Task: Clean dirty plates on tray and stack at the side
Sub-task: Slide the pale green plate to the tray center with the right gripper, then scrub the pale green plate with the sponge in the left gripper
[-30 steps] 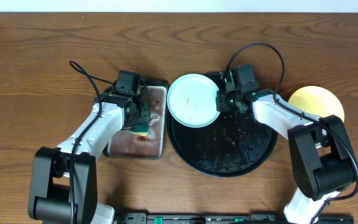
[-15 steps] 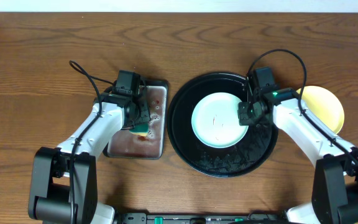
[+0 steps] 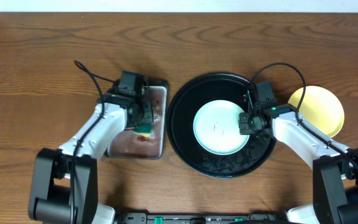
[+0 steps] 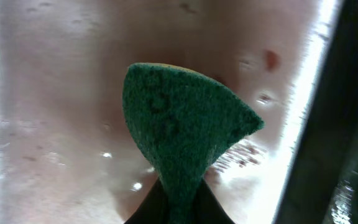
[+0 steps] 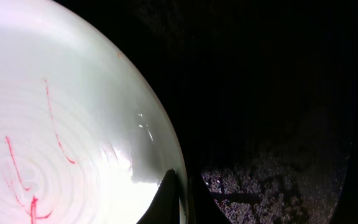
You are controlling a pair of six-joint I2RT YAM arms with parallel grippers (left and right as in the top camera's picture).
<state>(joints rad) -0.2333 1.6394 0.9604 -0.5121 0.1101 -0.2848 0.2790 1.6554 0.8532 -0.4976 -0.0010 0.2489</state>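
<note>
A pale mint-blue dirty plate (image 3: 219, 127) (image 5: 61, 124) with thin red smears lies inside the round black tray (image 3: 185, 106) (image 5: 272, 93). My right gripper (image 3: 246, 123) (image 5: 180, 202) is shut on that plate's right rim, one finger on top and one below. A yellow plate (image 3: 319, 109) rests on the wooden tabletop to the right of the tray. My left gripper (image 3: 143, 124) (image 4: 178, 208) is shut on a green sponge (image 3: 143, 129) (image 4: 179, 124), held over the metal pan (image 3: 157, 140) (image 4: 55, 93).
The rectangular metal pan with reddish stains and wet film lies left of the tray, almost touching it. Dark wet specks cover the tray floor (image 3: 229, 163) near its front. Bare wood tabletop (image 3: 36, 74) stretches to the far left and along the back.
My right gripper carried the mint-blue plate from the tray's upper-left rim rightward and down into the tray's middle. The left gripper with the sponge shifted only slightly.
</note>
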